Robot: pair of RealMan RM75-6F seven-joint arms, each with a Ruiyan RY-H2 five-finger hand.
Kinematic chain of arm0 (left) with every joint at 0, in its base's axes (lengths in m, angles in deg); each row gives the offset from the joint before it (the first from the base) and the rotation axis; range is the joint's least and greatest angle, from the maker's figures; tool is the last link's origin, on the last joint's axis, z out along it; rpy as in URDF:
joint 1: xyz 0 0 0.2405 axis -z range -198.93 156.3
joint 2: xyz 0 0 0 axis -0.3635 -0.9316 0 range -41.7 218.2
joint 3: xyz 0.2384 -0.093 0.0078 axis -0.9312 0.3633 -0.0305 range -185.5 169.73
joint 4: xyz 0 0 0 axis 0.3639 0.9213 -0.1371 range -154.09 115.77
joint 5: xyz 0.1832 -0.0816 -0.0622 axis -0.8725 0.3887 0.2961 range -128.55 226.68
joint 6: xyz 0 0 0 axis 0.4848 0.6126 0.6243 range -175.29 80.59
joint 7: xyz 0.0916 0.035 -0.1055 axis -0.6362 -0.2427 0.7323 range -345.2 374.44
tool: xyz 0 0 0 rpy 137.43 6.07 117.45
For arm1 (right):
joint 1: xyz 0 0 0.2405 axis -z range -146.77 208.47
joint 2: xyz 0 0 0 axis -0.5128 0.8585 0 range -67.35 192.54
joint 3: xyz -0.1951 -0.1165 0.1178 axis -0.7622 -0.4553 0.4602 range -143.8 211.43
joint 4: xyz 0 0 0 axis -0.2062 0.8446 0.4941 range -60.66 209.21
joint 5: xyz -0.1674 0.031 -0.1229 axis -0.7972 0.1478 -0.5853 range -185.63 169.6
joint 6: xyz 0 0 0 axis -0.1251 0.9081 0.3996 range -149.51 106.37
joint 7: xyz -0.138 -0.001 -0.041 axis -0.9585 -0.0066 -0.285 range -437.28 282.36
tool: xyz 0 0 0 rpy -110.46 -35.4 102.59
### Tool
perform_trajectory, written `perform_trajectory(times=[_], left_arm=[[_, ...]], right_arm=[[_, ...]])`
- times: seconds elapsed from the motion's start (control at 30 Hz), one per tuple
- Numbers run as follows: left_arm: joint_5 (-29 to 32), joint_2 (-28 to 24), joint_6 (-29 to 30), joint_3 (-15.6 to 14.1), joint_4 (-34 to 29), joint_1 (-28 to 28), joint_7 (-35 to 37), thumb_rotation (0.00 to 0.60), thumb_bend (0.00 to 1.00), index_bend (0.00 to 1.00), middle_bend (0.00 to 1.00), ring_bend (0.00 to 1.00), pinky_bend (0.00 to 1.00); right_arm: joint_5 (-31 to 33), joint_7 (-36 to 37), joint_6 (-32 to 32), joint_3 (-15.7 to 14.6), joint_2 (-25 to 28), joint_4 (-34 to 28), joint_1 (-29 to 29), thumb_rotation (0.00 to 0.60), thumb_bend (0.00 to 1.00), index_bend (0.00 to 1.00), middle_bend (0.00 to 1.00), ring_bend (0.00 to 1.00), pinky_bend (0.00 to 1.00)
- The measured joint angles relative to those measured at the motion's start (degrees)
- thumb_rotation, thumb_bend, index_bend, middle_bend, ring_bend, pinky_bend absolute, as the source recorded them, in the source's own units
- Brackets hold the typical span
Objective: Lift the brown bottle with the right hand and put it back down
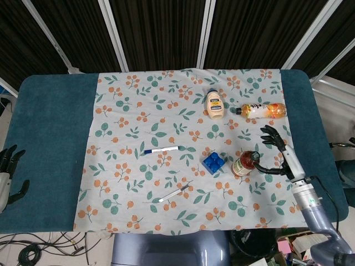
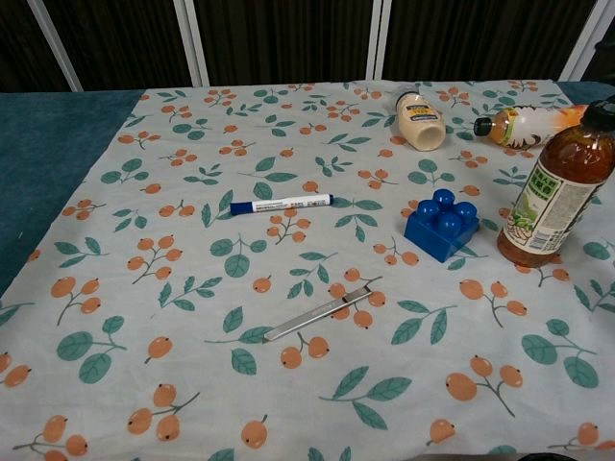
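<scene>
The brown bottle point(image 1: 244, 163) stands on the floral cloth point(image 1: 138, 88), right of the middle. In the chest view the brown bottle point(image 2: 553, 192) leans to the right, its dark cap near the frame's edge. My right hand point(image 1: 279, 151) hovers just right of the bottle with its fingers spread and nothing in it. The thumb reaches toward the bottle's cap; I cannot tell whether it touches. The chest view does not show this hand. My left hand point(image 1: 8, 172) hangs off the table's left edge, fingers apart and empty.
A blue brick point(image 1: 213, 162) sits just left of the bottle. Behind them lie a mayonnaise bottle point(image 1: 215, 104) and an orange drink bottle point(image 1: 263, 110). A marker pen point(image 1: 161, 149) and a slim metal tool point(image 1: 173, 193) lie toward the middle of the cloth.
</scene>
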Motion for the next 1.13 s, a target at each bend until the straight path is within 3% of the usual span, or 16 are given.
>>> perform_trajectory(times=[0.13, 0.3, 0.53, 0.67, 0.87, 1.13], left_arm=[[0.01, -0.03, 0.04, 0.00, -0.06, -0.04, 0.02, 0.600, 0.39, 0.12, 0.01, 0.01, 0.11], [-0.16, -0.01, 0.12, -0.06, -0.06, -0.06, -0.01, 0.600, 0.39, 0.12, 0.01, 0.01, 0.11], [-0.23, -0.05, 0.27, -0.04, -0.07, -0.11, 0.09, 0.600, 0.39, 0.12, 0.01, 0.01, 0.11], [-0.41, -0.10, 0.39, -0.04, -0.02, -0.12, 0.27, 0.600, 0.39, 0.12, 0.01, 0.01, 0.11], [-0.99, -0.12, 0.75, -0.04, 0.33, -0.13, 0.69, 0.600, 0.39, 0.12, 0.01, 0.01, 0.10], [-2.80, -0.01, 1.39, -0.29, 1.17, -0.06, 1.36, 0.600, 0.39, 0.12, 0.01, 0.01, 0.10]], right_arm=[[-0.90, -4.14, 0.94, -1.13, 6.21, -3.08, 1.50, 0.600, 0.10, 0.01, 0.09, 0.17, 0.20], [-0.71, -18.50, 3.60, -2.14, 9.39, -4.98, 4.12, 0.600, 0.10, 0.01, 0.09, 0.17, 0.20], [-0.27, -42.35, 9.26, -4.00, 9.74, -6.19, 8.74, 0.600, 0.11, 0.01, 0.09, 0.17, 0.20], [-0.71, -53.29, 15.64, -5.29, 7.41, -5.22, 12.56, 0.600, 0.11, 0.01, 0.09, 0.17, 0.20], [-2.80, -57.40, 23.15, -6.61, 2.67, -0.71, 16.73, 0.600, 0.11, 0.01, 0.09, 0.17, 0.20], [-4.68, -61.67, 23.17, -7.69, 0.75, 2.96, 17.40, 0.600, 0.12, 0.01, 0.09, 0.17, 0.20]])
